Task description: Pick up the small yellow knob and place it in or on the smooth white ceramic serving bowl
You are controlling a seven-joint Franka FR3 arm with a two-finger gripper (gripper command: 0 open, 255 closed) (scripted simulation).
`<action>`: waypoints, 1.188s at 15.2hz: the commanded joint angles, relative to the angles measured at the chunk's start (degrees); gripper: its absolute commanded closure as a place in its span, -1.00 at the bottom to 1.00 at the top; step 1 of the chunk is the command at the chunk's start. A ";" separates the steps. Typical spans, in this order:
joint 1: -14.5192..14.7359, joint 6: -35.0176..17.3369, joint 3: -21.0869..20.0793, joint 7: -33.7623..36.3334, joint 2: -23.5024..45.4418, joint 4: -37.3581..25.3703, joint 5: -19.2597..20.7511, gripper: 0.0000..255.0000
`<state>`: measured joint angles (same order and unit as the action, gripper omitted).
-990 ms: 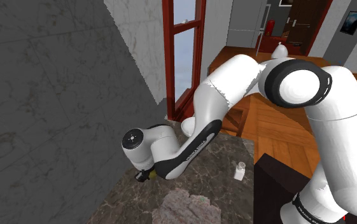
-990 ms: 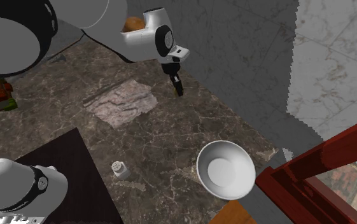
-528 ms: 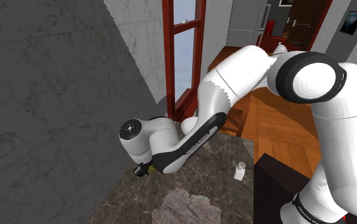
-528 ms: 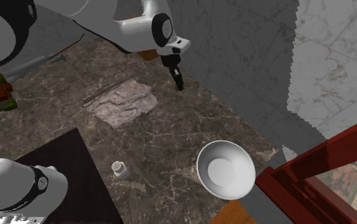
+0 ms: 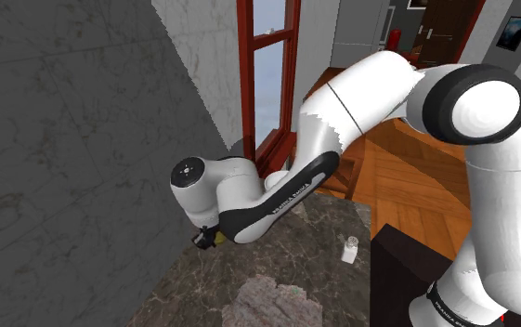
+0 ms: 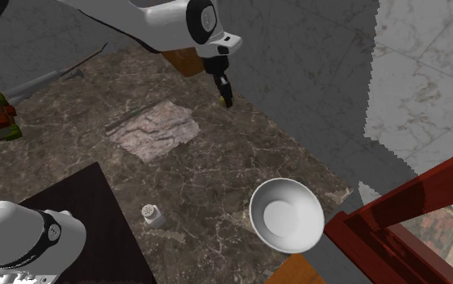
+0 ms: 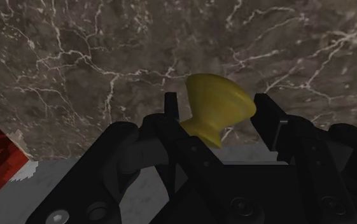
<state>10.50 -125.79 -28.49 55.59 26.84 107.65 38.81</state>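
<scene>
The small yellow knob (image 7: 216, 102) sits clasped between my two black fingers, its narrow neck toward the palm, above the dark marble counter (image 7: 107, 57). My gripper (image 7: 215, 118) is shut on the knob. In the second exterior view the gripper (image 6: 226, 97) hangs over the counter's far side close to the grey wall, a speck of yellow at its tip. From the shoulder camera the gripper (image 5: 210, 239) peeks out under the wrist with the knob (image 5: 219, 238) showing. The white bowl (image 6: 287, 214) stands upright on the counter near the red window frame, well away from the gripper.
A small white shaker (image 6: 153, 215) stands near the dark stand (image 6: 63, 218). A pale stone-patterned patch (image 6: 156, 131) lies on the counter below the arm. The grey wall (image 6: 297, 73) is right behind the gripper. The red window frame (image 6: 410, 218) borders the bowl's corner.
The gripper, still holding the knob, has risen off the counter and shifted slightly toward the wall. The arm's upper links have swung up. The bowl and shaker have not moved.
</scene>
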 commanded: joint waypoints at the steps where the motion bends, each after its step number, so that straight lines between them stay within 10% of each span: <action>1: -0.19 0.99 -0.44 -0.74 -0.87 -0.34 -0.83 1.00; 6: -0.80 3.21 -1.37 -2.57 -3.08 -0.97 -2.79 1.00; 18: -14.24 -7.84 2.28 -16.34 -12.30 12.14 -5.25 1.00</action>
<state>-2.60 -133.01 -26.55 40.93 15.20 119.25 33.96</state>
